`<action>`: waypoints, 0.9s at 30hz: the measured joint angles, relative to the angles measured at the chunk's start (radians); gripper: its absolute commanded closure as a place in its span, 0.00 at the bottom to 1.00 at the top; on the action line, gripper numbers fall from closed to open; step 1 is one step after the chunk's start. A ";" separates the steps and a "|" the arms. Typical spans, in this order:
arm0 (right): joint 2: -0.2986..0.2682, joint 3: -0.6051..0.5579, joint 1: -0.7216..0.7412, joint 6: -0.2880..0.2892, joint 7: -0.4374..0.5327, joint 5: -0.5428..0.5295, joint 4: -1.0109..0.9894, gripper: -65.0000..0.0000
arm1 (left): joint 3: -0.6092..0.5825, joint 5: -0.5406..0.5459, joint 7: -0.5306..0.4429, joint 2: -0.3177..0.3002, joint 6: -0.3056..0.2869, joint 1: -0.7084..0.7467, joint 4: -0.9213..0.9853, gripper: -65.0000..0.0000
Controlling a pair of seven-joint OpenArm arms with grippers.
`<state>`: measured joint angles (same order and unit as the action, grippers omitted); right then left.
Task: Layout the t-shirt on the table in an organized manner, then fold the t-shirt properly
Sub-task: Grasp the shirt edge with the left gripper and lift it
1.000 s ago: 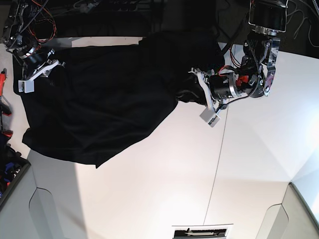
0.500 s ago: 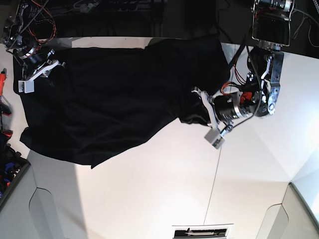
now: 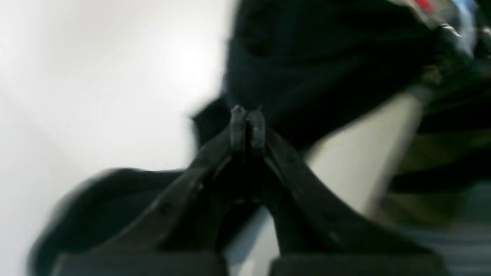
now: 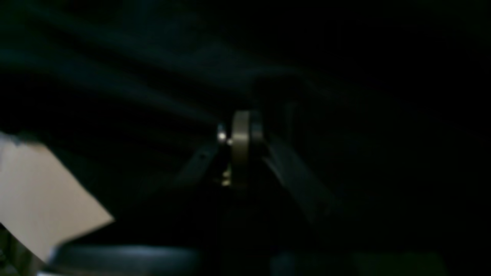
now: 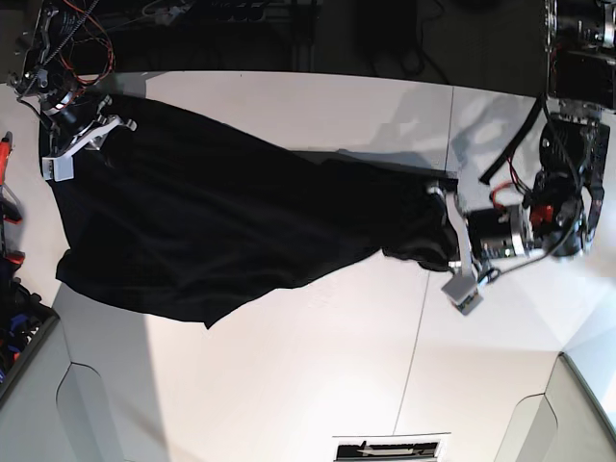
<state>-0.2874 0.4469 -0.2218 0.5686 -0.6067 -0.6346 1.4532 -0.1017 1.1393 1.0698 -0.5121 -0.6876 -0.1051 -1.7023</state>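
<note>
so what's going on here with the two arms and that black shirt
Two robot arms have a black t-shirt stretched between them over the white table. The left gripper is shut on one end of the cloth, and the right gripper is shut at the opposite end, with dark fabric filling its wrist view. The shirt is pulled out long but hangs unevenly and wrinkled, so it is not yet laid flat, and no folding has begun.

Robotics lab: white table (image 5: 289,375), exposed wiring (image 5: 72,43), dark equipment racks (image 5: 241,29).
</note>
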 measured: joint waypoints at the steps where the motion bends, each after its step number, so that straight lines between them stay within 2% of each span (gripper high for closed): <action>1: 0.000 0.000 0.000 0.000 0.000 0.000 0.000 1.00 | -0.002 0.016 0.008 0.003 0.000 0.064 -0.040 1.00; 5: 0.000 0.001 0.003 0.000 0.001 0.003 0.000 1.00 | -0.032 0.060 0.047 0.003 0.002 0.276 -0.208 1.00; 9: 0.000 0.001 0.011 0.000 0.000 0.007 0.000 1.00 | -0.110 0.087 0.028 0.002 0.000 0.341 -0.377 1.00; 11: 0.000 0.001 0.011 0.000 0.000 0.012 0.000 1.00 | -0.154 0.084 0.020 0.006 -0.002 0.351 -0.422 0.99; 14: 0.002 0.001 0.011 0.000 0.001 0.022 0.000 1.00 | -0.174 0.003 -0.016 0.011 -0.002 0.340 -0.423 0.83; 17: 0.002 0.001 0.014 0.000 0.001 0.029 0.000 1.00 | -0.175 -0.001 -0.024 0.028 -0.002 0.338 -0.423 0.69; 24: 0.014 0.001 0.014 0.000 0.001 0.028 0.000 1.00 | -0.179 -0.017 -0.057 0.090 -0.002 0.340 -0.423 0.68; 27: 0.039 0.004 0.017 -0.005 0.005 -0.008 0.000 1.00 | -0.179 -0.154 -0.100 0.117 -0.002 0.329 -0.422 0.68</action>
<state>-0.2485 0.4507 -0.2047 0.5636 -0.6022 -0.6426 1.4528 -0.2802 0.9848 0.9695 -0.3950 -0.6891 0.2237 -2.1246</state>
